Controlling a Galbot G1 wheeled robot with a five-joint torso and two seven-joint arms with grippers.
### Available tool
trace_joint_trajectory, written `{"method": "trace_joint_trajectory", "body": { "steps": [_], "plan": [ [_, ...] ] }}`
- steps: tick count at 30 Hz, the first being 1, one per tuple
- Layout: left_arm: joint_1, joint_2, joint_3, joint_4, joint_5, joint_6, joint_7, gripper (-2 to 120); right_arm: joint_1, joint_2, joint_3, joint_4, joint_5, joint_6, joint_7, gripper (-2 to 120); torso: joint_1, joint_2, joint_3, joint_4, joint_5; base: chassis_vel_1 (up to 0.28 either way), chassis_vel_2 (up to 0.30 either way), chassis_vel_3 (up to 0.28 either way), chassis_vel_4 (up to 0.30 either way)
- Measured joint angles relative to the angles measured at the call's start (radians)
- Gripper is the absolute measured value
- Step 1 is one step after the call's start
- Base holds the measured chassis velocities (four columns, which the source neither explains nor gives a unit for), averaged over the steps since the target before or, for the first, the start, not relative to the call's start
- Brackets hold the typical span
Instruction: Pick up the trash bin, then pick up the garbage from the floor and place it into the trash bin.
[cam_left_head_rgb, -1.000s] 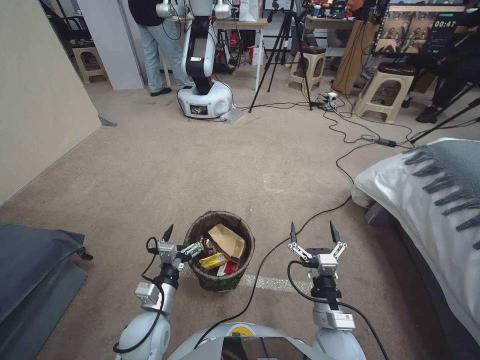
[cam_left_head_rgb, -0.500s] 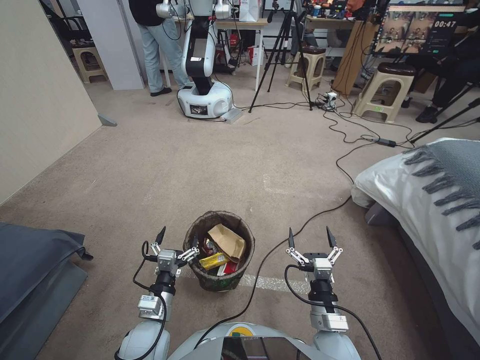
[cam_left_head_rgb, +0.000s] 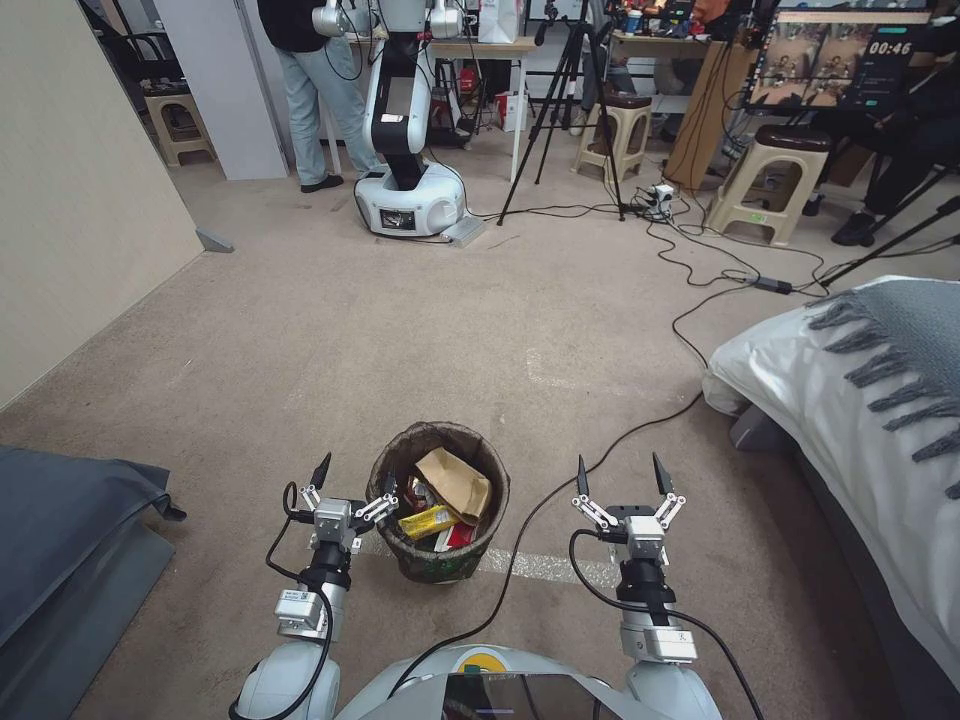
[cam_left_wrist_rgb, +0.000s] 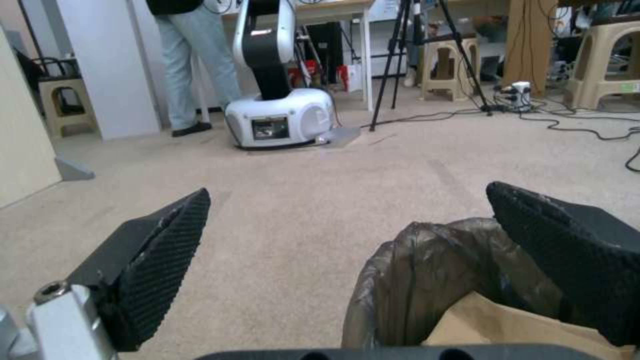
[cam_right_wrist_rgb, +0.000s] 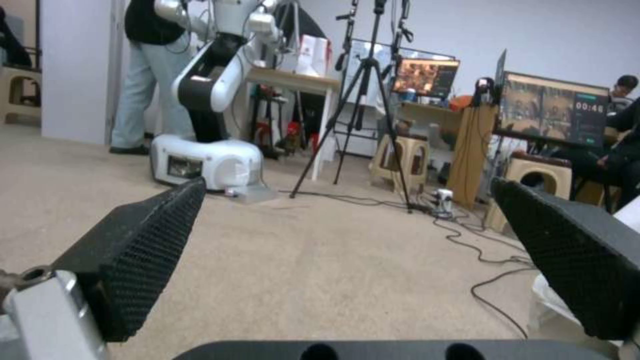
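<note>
On the beige carpet (cam_left_head_rgb: 420, 340) before us stands the trash bin (cam_left_head_rgb: 440, 555), holding a tan paper bag (cam_left_head_rgb: 455, 482) and a yellow wrapper (cam_left_head_rgb: 427, 521). Our left hand (cam_left_head_rgb: 352, 484) is spread wide, one finger over the bin's rim. Our right hand (cam_left_head_rgb: 620, 476), also released, hovers near a black cable (cam_left_head_rgb: 560, 490).

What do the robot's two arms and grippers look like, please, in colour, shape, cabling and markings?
Both arms have glossy white rounded shells, narrowing to black wrist collars and silver metal blocks. A small white label sits on each forearm. Black cables loop beside each wrist. The left gripper and right gripper have silver linkages and two pointed black fingers with textured, dimpled inner pads.
</note>
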Motion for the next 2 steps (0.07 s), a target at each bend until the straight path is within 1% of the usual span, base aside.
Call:
{"method": "trace_joint_trajectory", "body": {
  "steps": [2],
  "plan": [
    [0.000, 0.000, 0.000, 0.000, -0.001, 0.001, 0.000, 100, 0.000, 0.000, 0.000, 0.000, 0.000, 0.000, 0.000, 100, 0.000, 0.000, 0.000, 0.0000, 0.0000, 0.000, 0.000, 0.000, 0.000]
  ]
}}
